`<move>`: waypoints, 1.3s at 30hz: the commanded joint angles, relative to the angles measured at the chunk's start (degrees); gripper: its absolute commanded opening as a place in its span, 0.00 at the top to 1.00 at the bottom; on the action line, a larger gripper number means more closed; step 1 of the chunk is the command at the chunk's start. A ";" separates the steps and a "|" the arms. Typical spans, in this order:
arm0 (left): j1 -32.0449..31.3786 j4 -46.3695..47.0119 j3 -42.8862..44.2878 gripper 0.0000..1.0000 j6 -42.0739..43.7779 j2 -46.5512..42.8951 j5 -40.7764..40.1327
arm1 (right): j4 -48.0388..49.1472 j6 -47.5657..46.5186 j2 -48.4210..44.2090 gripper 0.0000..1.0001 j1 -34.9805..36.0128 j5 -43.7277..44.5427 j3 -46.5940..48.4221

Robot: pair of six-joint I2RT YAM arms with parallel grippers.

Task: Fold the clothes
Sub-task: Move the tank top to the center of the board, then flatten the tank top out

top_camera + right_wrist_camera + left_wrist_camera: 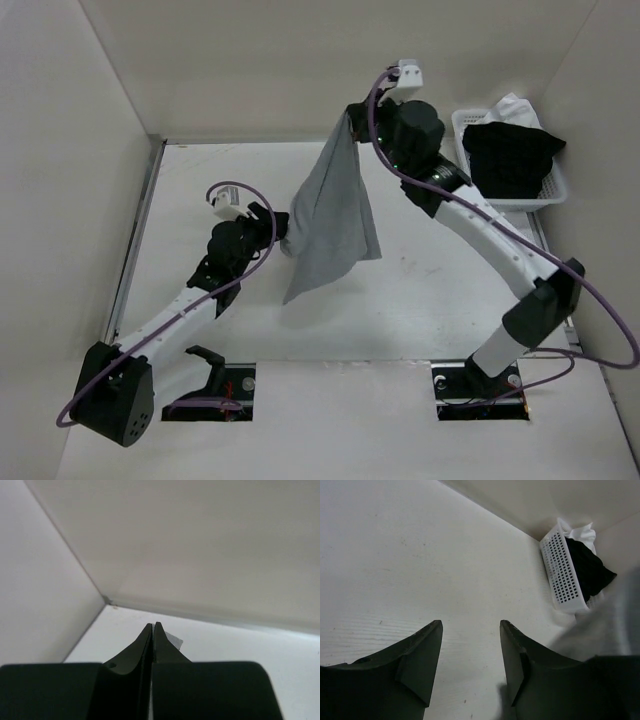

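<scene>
Holding the left gripper [470,625] wide apart close to the lens, its 2 fingers [422,655] clasping nothing but air above the white table [395,555]. Hovering just beside the side edge of the grey sleeveless top [330,215], seemingly lining up for a 2nd grasp. Pinching that top by 1 upper corner with the right gripper [348,115], jaws pressed fully together, only a sliver of fabric peeking past the tips in the right wrist view. Holding it high near the back wall [300,60], apparently letting gravity pull the knit straight so that an edge can be found; lower hem dangling clear or brushing the table, impossible telling which. Leaving the white basket [463,125] at the far right corner alone, black garment [512,155] and white cloth [515,103] piled inside, well apart from the work. Judging the fold as not yet begun: spreading the top flat being the likely need first.
</scene>
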 commanded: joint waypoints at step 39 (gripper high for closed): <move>-6.20 -4.59 30.83 0.72 -4.68 51.32 -6.77 | 20.30 21.39 5.37 0.65 -16.87 -7.34 -37.86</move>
